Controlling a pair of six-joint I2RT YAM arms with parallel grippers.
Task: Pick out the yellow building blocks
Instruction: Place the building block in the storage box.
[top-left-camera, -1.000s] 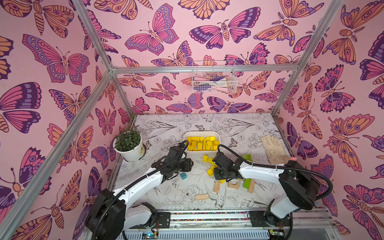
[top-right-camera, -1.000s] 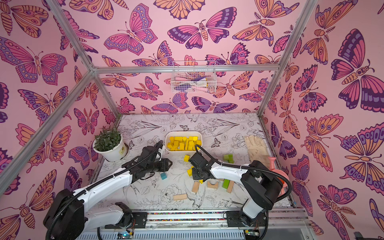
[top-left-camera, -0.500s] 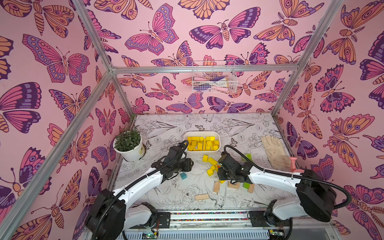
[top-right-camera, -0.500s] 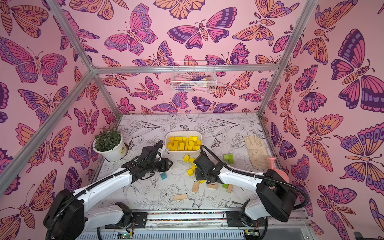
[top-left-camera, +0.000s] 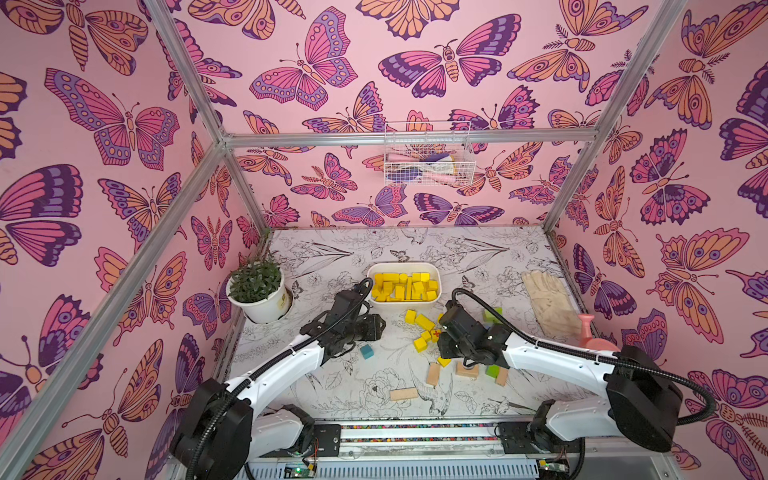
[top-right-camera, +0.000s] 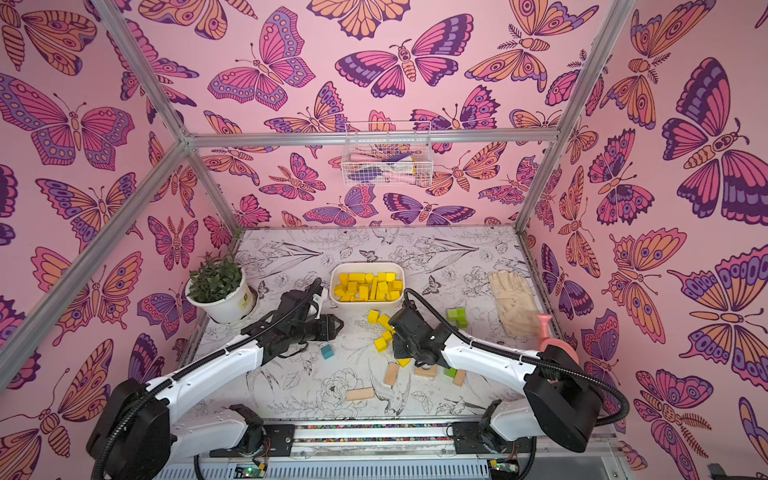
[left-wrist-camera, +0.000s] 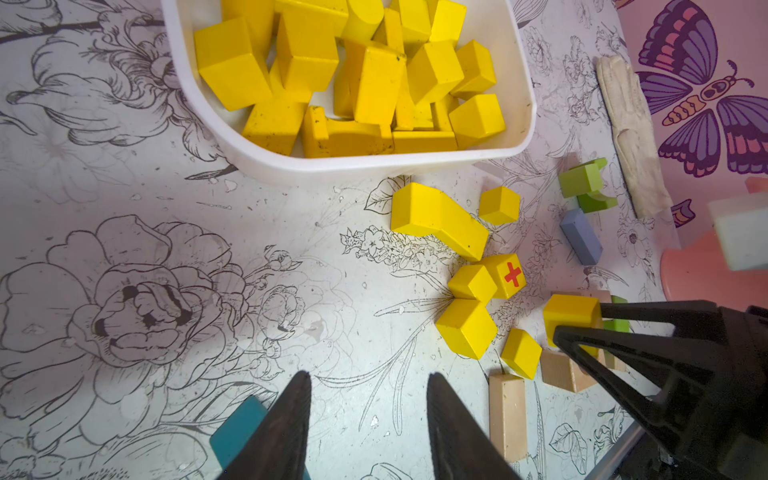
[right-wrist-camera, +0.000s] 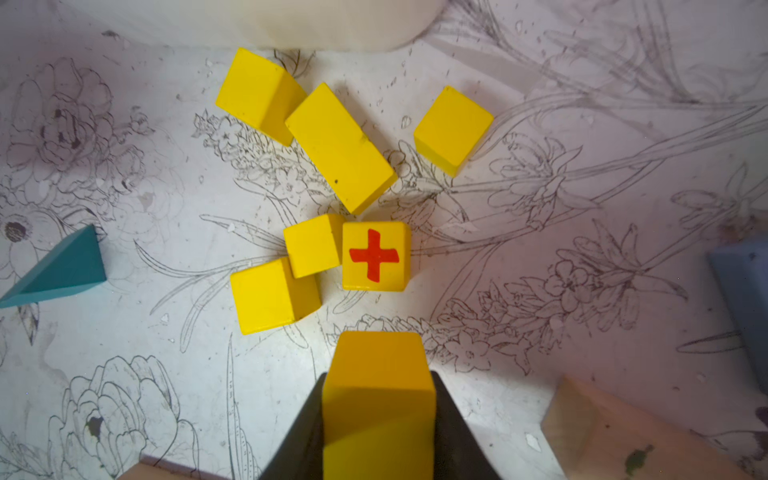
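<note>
Right wrist view: my right pincer (right-wrist-camera: 379, 374) grips 1 yellow block (right-wrist-camera: 379, 411); 6 more yellow building blocks (right-wrist-camera: 338, 145) lie loose on the tabletop (right-wrist-camera: 582, 291) just ahead of it. My left pincer (left-wrist-camera: 368, 376) stands parted, empty.

A staged robot test booth (aluminium frame (top-left-camera: 311, 138), butterfly-papered walls (top-left-camera: 104, 216)).

Smooth satin paint on small yellow wooden blocks (right-wrist-camera: 340, 145), scuffed at corners. Glossy white oval plastic tub (left-wrist-camera: 374, 166). Bare, matt tan wooden bars (left-wrist-camera: 507, 411). Matt, speckled floral-printed table sheet (left-wrist-camera: 124, 208). Coarse cream cloth glove (left-wrist-camera: 627, 124).
</note>
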